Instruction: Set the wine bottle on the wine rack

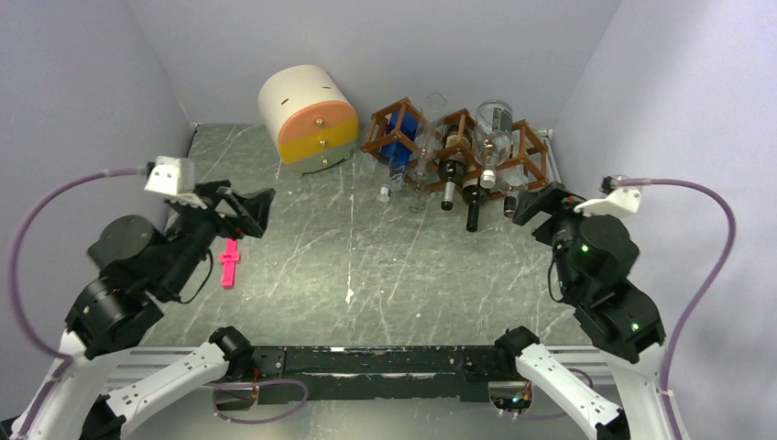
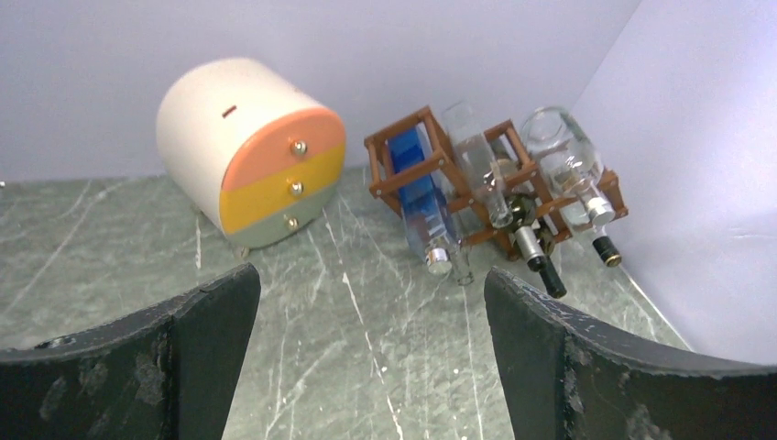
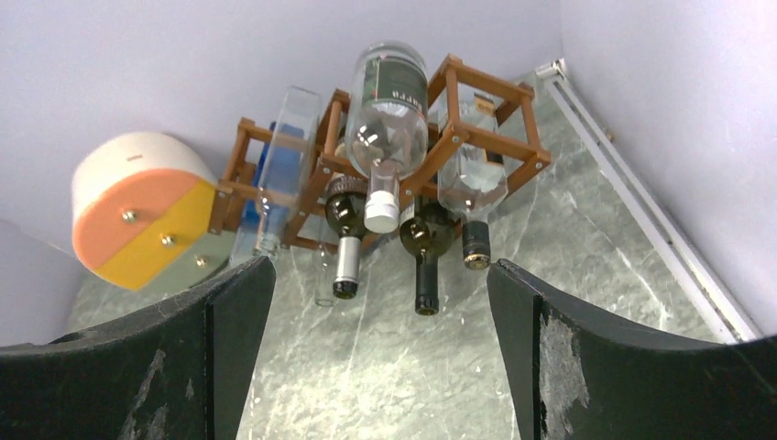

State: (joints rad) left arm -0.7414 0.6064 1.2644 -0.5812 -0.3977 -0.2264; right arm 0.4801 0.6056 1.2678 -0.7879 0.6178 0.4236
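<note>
The reddish-brown wine rack (image 1: 534, 147) stands at the back right by the wall. It also shows in the left wrist view (image 2: 396, 126) and the right wrist view (image 3: 490, 81). Several bottles lie in it, necks toward me. A big clear bottle (image 1: 495, 124) (image 3: 389, 110) rests on top. A blue-tinted bottle (image 1: 400, 145) (image 2: 420, 197) fills the left cell. Dark wine bottles (image 1: 472, 206) (image 3: 423, 257) poke out below. My left gripper (image 1: 252, 213) (image 2: 369, 275) is open and empty at the left. My right gripper (image 1: 536, 203) (image 3: 380, 266) is open and empty, just in front of the rack's right end.
A round cream drawer unit (image 1: 309, 119) with orange, yellow and grey-green drawer fronts stands left of the rack. A small pink object (image 1: 229, 263) lies on the table by the left arm. Walls close in at the back and both sides.
</note>
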